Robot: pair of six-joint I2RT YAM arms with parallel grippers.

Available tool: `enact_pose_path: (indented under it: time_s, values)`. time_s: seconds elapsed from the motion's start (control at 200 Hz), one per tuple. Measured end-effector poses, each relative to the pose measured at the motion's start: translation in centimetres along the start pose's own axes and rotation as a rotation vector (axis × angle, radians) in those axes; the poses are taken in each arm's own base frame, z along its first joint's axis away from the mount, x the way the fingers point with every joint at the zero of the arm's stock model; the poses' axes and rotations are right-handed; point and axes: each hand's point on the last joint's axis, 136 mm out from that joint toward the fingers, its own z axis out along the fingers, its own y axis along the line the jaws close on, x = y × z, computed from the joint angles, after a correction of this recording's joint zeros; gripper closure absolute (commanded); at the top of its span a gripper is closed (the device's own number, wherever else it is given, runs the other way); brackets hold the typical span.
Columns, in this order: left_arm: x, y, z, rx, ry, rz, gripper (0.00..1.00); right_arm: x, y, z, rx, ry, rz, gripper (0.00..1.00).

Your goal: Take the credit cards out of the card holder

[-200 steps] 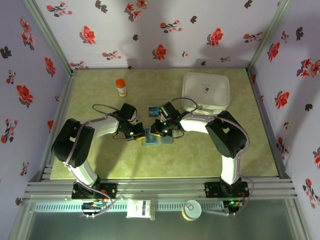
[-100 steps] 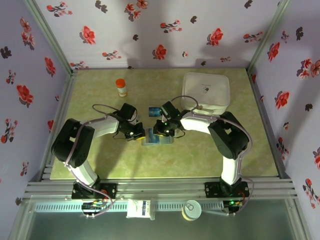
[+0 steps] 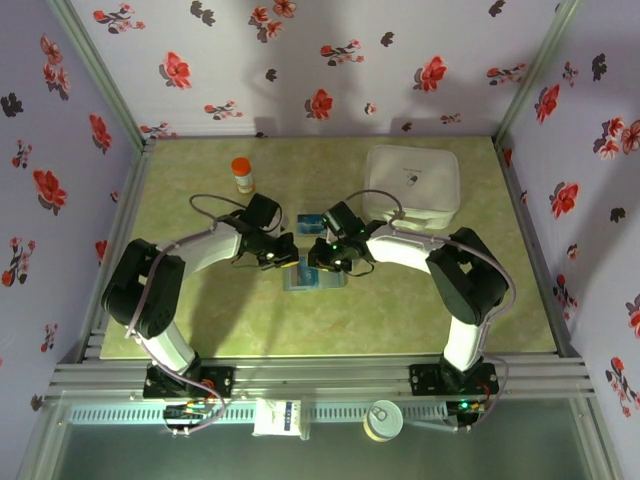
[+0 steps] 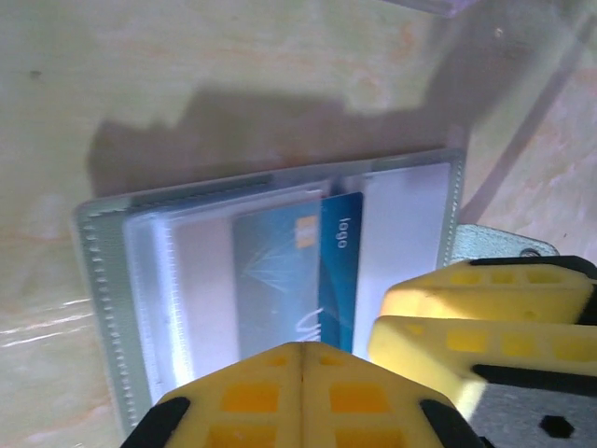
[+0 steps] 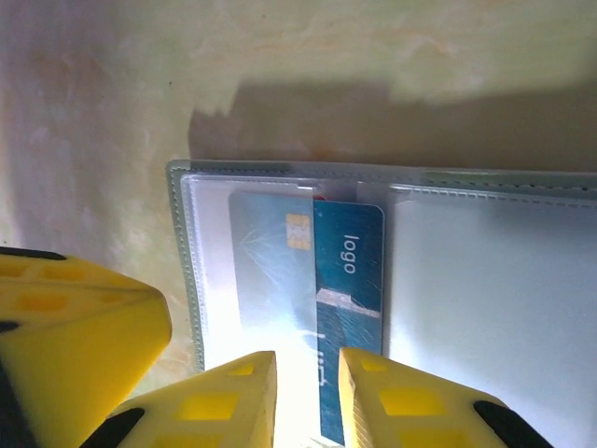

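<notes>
Shifted toward the table's (image 3: 200, 320) far edge, the left claw (image 3: 284, 251) is pressed shut and empty by the card holder's (image 3: 313, 279) left end. The right claw (image 5: 306, 364), slightly open, has its tips at a half-drawn blue card (image 5: 350, 271), so extraction is underway. The holder sits unmoved mid-table, with a loose card (image 3: 310, 220) beyond it.

Bright overall, soft shadows, blurry close-ups.

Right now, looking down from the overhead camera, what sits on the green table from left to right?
Orange-capped bottle → card holder → white box.
</notes>
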Motion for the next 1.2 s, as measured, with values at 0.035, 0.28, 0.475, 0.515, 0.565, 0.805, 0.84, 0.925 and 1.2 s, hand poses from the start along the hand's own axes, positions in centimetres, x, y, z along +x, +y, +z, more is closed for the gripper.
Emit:
enact_pose_path:
  time_s: [0.035, 0.28, 0.475, 0.515, 0.565, 0.805, 0.84, 0.925, 1.2]
  values:
    - [0.1, -0.1, 0.3, -0.003, 0.007, 0.003, 0.97, 0.0, 0.0, 0.0, 0.001, 0.0, 0.0, 0.74]
    - [0.8, 1.4, 1.6, -0.063, 0.038, -0.013, 0.99, -0.1, -0.3, 0.2, 0.002, 0.002, 0.007, 0.74]
    - [0.7, 1.9, 1.8, -0.084, 0.034, -0.002, 1.0, 0.3, -1.2, 1.0, 0.024, 0.024, 0.019, 0.74]
    - [0.7, 2.0, 1.8, -0.088, 0.033, 0.0, 1.0, 0.4, -1.4, 1.2, 0.028, 0.028, 0.022, 0.74]
    - [0.7, 2.2, 1.9, -0.093, 0.034, 0.0, 1.0, 0.5, -1.6, 1.3, 0.028, 0.033, 0.025, 0.74]
    - [0.8, 2.5, 2.2, -0.103, 0.038, 0.003, 1.0, 0.5, -1.3, 1.9, -0.025, 0.029, 0.04, 0.77]
    - [0.8, 2.5, 2.2, -0.103, 0.038, 0.003, 1.0, 0.5, -1.3, 1.9, -0.032, 0.029, 0.045, 0.77]
    - [0.8, 2.5, 2.2, -0.103, 0.038, 0.003, 1.0, 0.4, -1.3, 1.9, -0.046, 0.027, 0.055, 0.79]
    - [0.8, 2.5, 2.2, -0.103, 0.038, 0.003, 1.0, 0.2, -1.0, 1.3, -0.085, 0.015, 0.075, 0.86]
